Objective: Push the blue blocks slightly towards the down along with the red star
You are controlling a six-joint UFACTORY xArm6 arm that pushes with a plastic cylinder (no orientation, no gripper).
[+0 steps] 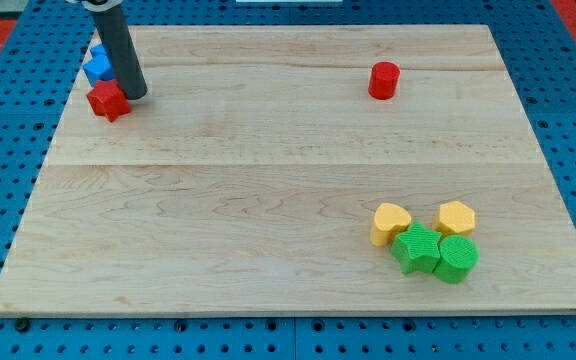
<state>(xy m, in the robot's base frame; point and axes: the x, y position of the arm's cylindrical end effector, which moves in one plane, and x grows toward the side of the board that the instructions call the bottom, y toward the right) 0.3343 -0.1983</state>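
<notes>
The blue blocks (97, 64) sit at the board's top left corner, partly hidden behind my rod; their shapes are hard to make out. The red star (108, 100) lies just below them, touching or nearly touching. My tip (135, 94) rests on the board right beside the red star, on its right, and just below right of the blue blocks.
A red cylinder (384, 80) stands at the top right of the middle. At the bottom right are a yellow heart (391, 223), a yellow hexagon (456, 217), a green star (416, 248) and a green cylinder (457, 258). The wooden board (268, 200) lies on a blue pegboard.
</notes>
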